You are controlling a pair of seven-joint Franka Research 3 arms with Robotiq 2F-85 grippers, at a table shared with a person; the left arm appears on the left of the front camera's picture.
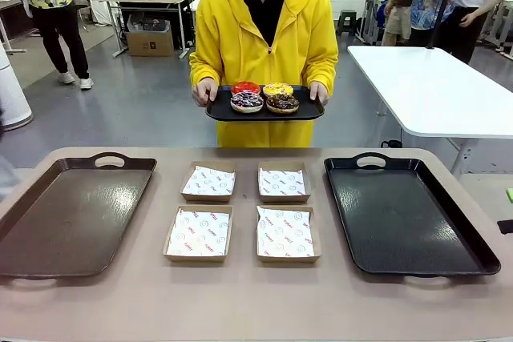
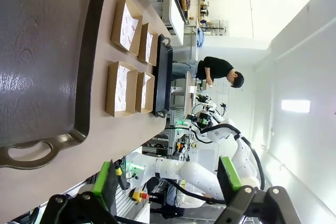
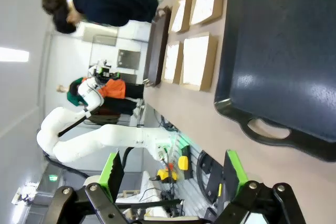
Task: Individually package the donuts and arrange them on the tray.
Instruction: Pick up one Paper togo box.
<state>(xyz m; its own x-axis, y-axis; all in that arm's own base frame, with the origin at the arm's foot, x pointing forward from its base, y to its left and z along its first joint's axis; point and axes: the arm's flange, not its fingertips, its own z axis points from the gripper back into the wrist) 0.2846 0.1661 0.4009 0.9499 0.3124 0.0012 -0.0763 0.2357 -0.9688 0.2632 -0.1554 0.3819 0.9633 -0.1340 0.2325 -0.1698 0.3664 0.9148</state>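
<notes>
Fingers [image 2: 103, 184] apart: left gripper [image 2: 167, 182], right gripper [image 3: 173, 174] | box paper [image 1: 199, 233] print unreadable, perhaps red

Left black two-finger tool with green pads [image 2: 168, 182] hangs rolled sideways, jaws spread wide; right tool [image 3: 172, 174] the same, wide apart.

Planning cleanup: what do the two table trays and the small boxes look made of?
Brown tray and black tray: likely moulded plastic, semi-gloss, showing soft glare. Boxes: matte brown cardboard, lined with printed white paper.
</notes>
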